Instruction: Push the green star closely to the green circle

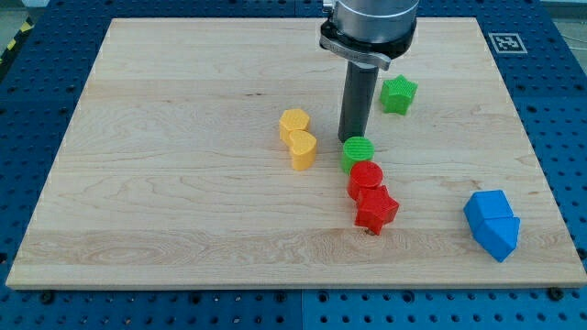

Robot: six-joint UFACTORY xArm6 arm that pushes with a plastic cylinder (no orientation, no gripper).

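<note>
The green star [399,93] lies right of the board's centre, toward the view's top. The green circle [358,153] lies below and to the left of it, touching the red circle [366,177] beneath it. My tip [349,139] stands at the upper left edge of the green circle, touching or nearly touching it. The tip is left of and below the green star, with a clear gap between them. The rod rises straight up to the arm's grey body at the view's top.
A red star [376,210] lies just below the red circle. A yellow hexagon [294,122] and a yellow heart [303,148] lie left of the tip. Two blue blocks [492,223] sit at the lower right near the wooden board's [183,183] edge.
</note>
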